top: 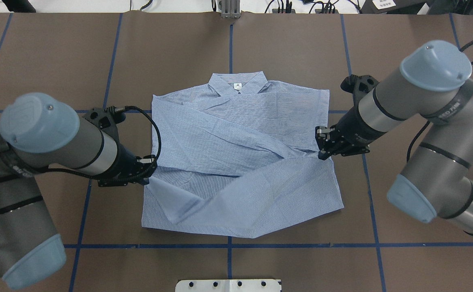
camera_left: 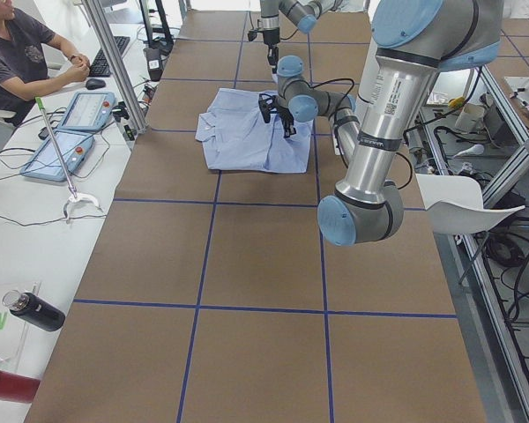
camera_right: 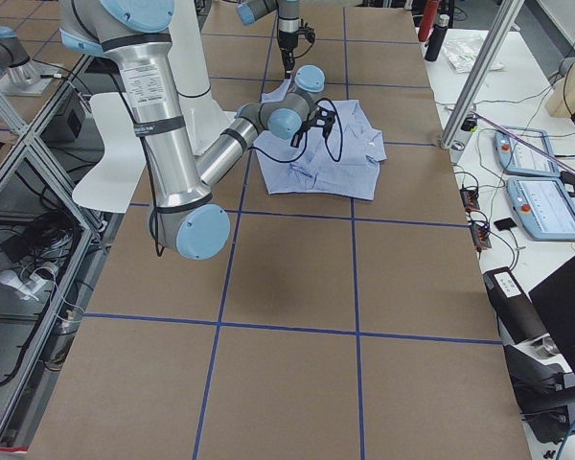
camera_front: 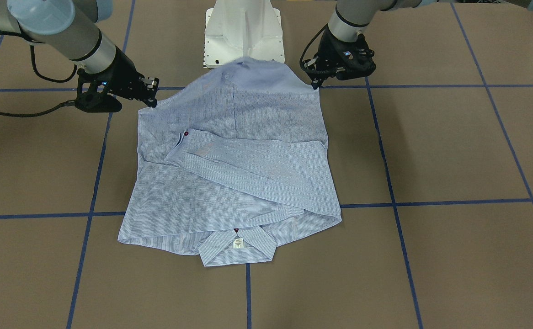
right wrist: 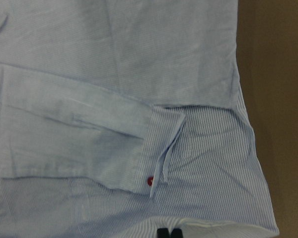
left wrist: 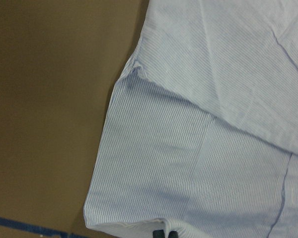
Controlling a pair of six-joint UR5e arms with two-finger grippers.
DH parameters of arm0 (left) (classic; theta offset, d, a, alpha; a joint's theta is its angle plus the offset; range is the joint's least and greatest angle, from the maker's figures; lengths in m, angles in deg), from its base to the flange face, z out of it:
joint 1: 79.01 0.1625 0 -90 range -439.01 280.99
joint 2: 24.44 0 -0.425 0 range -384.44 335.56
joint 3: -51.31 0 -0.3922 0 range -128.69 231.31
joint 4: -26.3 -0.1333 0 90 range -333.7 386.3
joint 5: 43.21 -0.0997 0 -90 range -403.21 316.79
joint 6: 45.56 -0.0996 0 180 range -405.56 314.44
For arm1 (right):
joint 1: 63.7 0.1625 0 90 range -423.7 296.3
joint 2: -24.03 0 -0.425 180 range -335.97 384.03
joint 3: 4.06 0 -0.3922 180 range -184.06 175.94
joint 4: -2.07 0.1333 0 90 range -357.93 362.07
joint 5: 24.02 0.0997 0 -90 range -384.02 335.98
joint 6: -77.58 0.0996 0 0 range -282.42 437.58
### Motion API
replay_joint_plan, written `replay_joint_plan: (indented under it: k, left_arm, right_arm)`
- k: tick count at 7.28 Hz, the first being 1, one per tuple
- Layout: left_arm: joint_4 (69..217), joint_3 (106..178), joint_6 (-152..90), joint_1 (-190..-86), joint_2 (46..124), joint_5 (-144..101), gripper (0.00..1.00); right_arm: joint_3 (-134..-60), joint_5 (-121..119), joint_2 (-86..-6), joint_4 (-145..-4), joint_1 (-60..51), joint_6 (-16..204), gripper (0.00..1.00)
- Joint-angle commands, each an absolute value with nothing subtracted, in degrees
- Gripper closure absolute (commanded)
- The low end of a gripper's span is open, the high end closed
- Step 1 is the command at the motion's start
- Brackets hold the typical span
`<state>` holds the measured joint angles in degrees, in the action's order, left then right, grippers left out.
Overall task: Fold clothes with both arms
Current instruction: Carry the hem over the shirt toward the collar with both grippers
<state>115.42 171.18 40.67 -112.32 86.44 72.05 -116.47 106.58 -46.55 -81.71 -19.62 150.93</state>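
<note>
Currently left gripper, right gripper each clamped tight on shirt side edge, hem lifted.

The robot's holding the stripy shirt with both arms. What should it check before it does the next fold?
1. Left tool pinching the shirt at its edge: ok, the tips look shut on the cloth.
2. Right tool pinching the opposite edge: ok, it looks the same.
3. Both tools level with each other: not ok, the right tool sits a bit nearer the collar.
4. Sleeves folded across the front: ok.
5. Collar lying flat on the table: ok.
</note>
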Motion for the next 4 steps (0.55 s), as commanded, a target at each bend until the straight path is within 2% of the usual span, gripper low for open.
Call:
replay_joint_plan:
  k: [1, 4]
  left_arm:
    - [115.60, 165.77, 33.58, -120.20, 88.22, 73.77, 1.00]
    - [116.56, 153.29, 29.08, -125.05, 96.31, 75.01, 1.00]
  right_arm:
    - [-108.17, 106.58, -40.16, -81.52, -13.11, 146.77, 1.00]
    - [-100.93, 106.32, -35.57, -81.17, -9.92, 143.68, 1.00]
